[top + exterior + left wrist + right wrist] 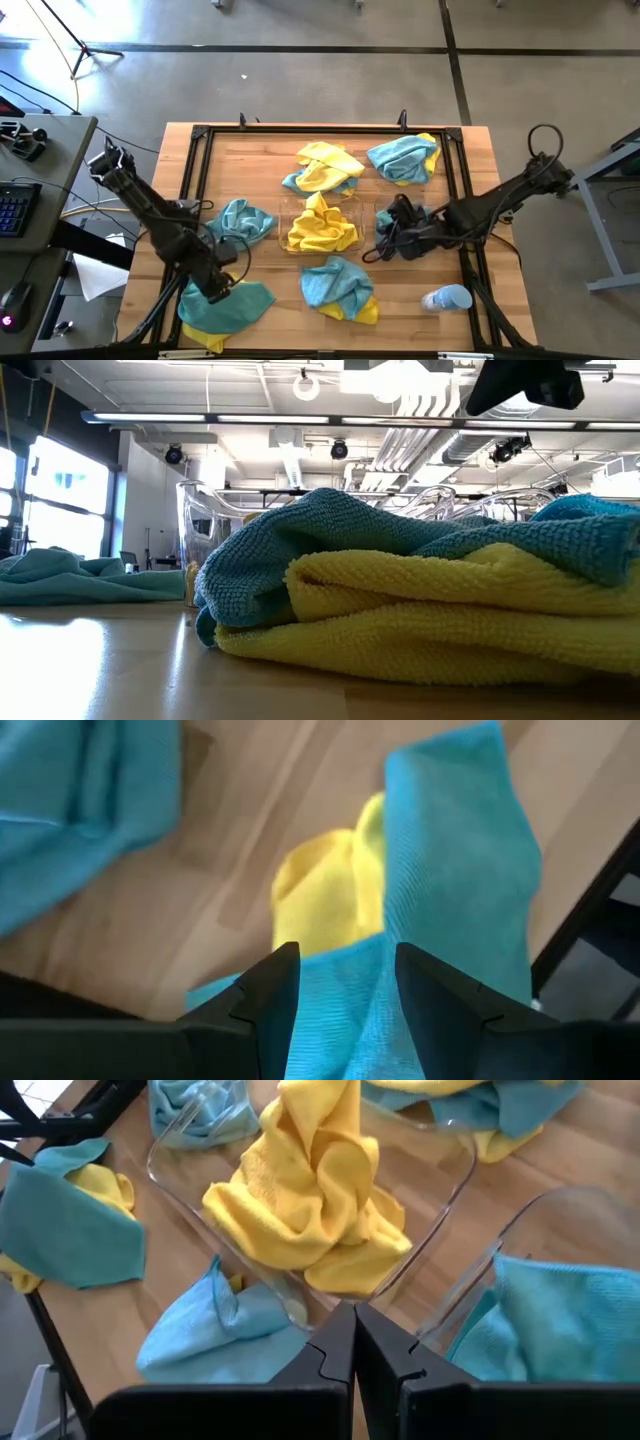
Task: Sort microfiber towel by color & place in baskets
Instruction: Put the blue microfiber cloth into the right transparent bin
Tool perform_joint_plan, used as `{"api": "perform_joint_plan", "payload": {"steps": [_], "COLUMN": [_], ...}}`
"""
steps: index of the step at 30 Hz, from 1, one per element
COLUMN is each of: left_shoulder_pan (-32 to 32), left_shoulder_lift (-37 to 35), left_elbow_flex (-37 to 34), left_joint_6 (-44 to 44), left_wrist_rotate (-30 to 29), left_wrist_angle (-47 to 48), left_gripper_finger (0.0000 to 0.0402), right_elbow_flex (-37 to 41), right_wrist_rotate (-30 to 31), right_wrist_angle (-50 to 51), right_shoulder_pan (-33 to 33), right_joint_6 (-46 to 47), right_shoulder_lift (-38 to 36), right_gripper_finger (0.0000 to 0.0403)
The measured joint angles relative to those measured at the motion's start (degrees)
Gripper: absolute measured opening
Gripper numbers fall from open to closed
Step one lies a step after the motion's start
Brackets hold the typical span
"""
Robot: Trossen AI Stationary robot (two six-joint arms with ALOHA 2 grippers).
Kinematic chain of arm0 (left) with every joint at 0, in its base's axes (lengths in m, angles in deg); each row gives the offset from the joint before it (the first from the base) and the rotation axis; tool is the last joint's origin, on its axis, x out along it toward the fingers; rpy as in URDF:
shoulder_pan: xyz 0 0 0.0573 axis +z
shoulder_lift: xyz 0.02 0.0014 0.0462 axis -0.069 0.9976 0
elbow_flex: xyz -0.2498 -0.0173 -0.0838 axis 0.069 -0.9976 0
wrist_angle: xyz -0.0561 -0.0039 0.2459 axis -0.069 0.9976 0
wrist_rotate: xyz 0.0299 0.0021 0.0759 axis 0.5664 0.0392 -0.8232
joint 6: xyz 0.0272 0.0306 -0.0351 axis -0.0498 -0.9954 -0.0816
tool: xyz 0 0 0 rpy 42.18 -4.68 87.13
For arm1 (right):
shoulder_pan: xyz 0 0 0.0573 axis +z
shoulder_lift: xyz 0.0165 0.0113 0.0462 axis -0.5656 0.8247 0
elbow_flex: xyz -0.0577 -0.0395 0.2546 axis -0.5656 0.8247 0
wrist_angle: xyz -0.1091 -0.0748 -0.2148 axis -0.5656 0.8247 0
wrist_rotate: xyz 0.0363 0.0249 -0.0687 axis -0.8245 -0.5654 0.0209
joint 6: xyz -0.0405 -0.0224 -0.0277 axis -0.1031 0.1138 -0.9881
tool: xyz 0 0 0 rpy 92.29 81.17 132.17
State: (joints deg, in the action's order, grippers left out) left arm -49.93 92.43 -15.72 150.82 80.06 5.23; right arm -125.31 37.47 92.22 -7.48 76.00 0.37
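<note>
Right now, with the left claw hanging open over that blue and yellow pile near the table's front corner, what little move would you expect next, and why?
Probably a short drop and a pinch. The left gripper is open, its fingers straddling a fold of the teal towel that lies over a yellow towel. The right gripper is shut, holding nothing, beside the basket of yellow cloths.

The dark left gripper [222, 292] is reaching low at the near-left, its fingers spread apart. The dark right gripper [385, 243] is stretching toward the middle, fingers pressed together.
</note>
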Motion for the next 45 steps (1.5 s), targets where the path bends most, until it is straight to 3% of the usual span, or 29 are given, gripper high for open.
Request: {"api": "perform_joint_plan", "payload": {"steps": [8,27,31,37,45], "left_shoulder_pan": [-3.5,-5.2,-5.2,-5.2,-5.2], "left_shoulder_lift": [0.0,3.5,4.1,4.1,2.0], "left_elbow_flex": [-1.7,-1.7,-1.7,-1.7,2.2], "left_joint_6": [2.0,3.4,5.0,6.6,10.3], "left_wrist_rotate": [1.7,-0.2,-0.2,-0.2,-0.5], "left_wrist_angle": [-4.8,-8.3,-9.0,-9.1,-5.1], "left_gripper_finger": [0.0156,0.0153,0.0118,0.0016,0.0002], "right_elbow_flex": [0.0,0.0,0.0,0.0,0.0], "right_wrist_rotate": [0.2,3.2,3.2,3.2,3.0], "right_wrist_angle": [-0.7,-2.7,-2.8,-2.8,-2.8], "right_shoulder_pan": [1.6,1.6,1.6,1.6,1.6], "right_joint_6": [4.3,2.9,2.6,1.1,-3.4], "right_shoulder_lift": [1.2,1.2,1.2,1.2,1.2], "right_gripper_finger": [0.0,0.0,0.0,0.0,0.0]}}
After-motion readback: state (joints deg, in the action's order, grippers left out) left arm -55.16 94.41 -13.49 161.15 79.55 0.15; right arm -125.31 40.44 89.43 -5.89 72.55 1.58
